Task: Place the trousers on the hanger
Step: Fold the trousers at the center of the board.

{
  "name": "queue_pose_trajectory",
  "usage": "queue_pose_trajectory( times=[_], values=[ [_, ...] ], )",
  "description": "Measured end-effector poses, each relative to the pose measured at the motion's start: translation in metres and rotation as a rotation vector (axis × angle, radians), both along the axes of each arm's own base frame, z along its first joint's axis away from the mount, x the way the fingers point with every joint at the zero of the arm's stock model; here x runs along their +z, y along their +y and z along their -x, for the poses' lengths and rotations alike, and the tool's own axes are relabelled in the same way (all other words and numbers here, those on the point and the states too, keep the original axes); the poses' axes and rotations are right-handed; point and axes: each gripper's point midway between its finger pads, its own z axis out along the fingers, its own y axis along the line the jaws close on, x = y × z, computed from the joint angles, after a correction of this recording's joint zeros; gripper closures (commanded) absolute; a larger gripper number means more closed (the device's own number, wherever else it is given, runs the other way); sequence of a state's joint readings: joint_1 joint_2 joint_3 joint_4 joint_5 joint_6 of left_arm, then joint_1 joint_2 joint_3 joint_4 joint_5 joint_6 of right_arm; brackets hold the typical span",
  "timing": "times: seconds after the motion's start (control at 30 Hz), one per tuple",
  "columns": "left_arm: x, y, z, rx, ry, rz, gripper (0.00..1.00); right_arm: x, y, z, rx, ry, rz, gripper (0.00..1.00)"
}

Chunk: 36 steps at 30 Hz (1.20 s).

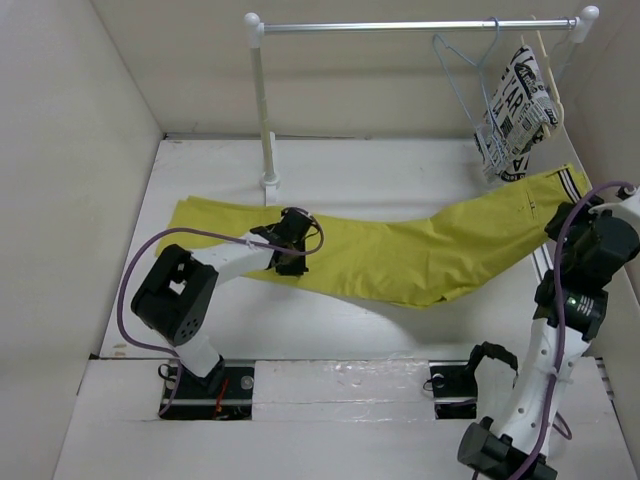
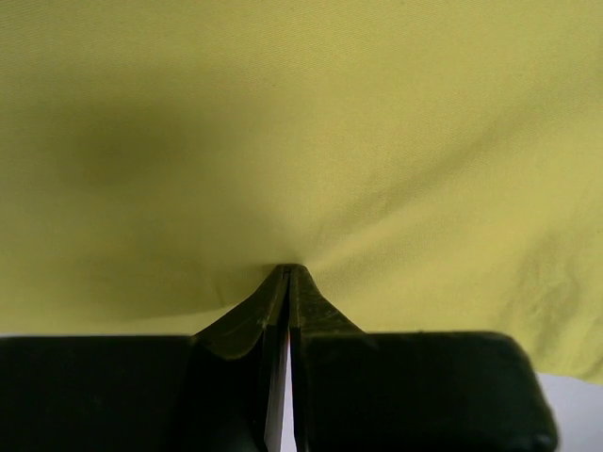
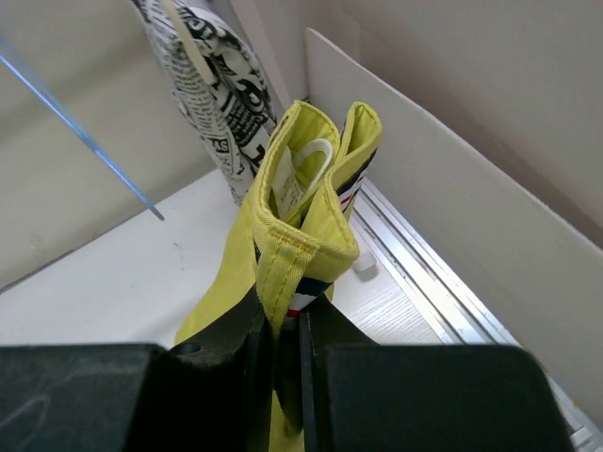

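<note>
Got the trousers [image 1: 400,250] sprawled across the white table [image 1: 300,340], running from the far left, past the foot of the rail stand [image 1: 265,110], over to the right side. Mostly lying flat, apart from the right end.

Checking the left gripper [image 2: 287,275] up close: squeezed fully together on a small fold of the yellow fabric, creases fanning out from the tips. From above, parked on the left leg section, just near of the stand's foot.

Over on the right, seeing the right gripper [image 3: 281,315] clamped tight on the waistband, right by the striped trim. Holding that end up off the table, upright and doubled over on itself, a white label peeking out inside. Close to the right wall too.

Spotted the hanger [image 1: 465,70], the thin light-blue one, hooked on the rail at the far right. Hanging free, well clear of the trousers.

Just right of that, a pale wooden hanger [image 1: 545,70] carrying a newspaper-print cloth [image 1: 515,110], dangling just beyond the lifted waistband. Can't tell from above about contact between the printed cloth and the waistband; from the right wrist view, looks just behind, maybe barely apart.
</note>
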<state>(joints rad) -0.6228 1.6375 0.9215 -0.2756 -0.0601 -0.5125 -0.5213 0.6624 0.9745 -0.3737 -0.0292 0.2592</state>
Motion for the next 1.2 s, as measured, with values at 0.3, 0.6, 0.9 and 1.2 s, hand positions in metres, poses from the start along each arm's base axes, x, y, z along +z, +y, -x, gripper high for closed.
queue_pose_trajectory(
  times=[0.3,0.6,0.9,1.2],
  values=[
    [0.011,-0.070,0.029,-0.199,0.052,0.056,1.00,0.081,0.039,-0.001,0.165,-0.041,0.141,1.00],
    [0.035,-0.171,0.056,-0.411,0.052,0.198,1.00,0.101,0.126,-0.029,0.491,-0.068,0.162,1.00],
    [0.005,-0.178,0.070,-0.389,0.125,0.189,1.00,0.085,0.232,-0.071,0.713,0.002,0.171,1.00],
    [0.134,-0.041,-0.013,0.069,-0.208,0.290,1.00,0.077,0.359,-0.118,0.875,0.044,0.221,1.00]
  ],
)
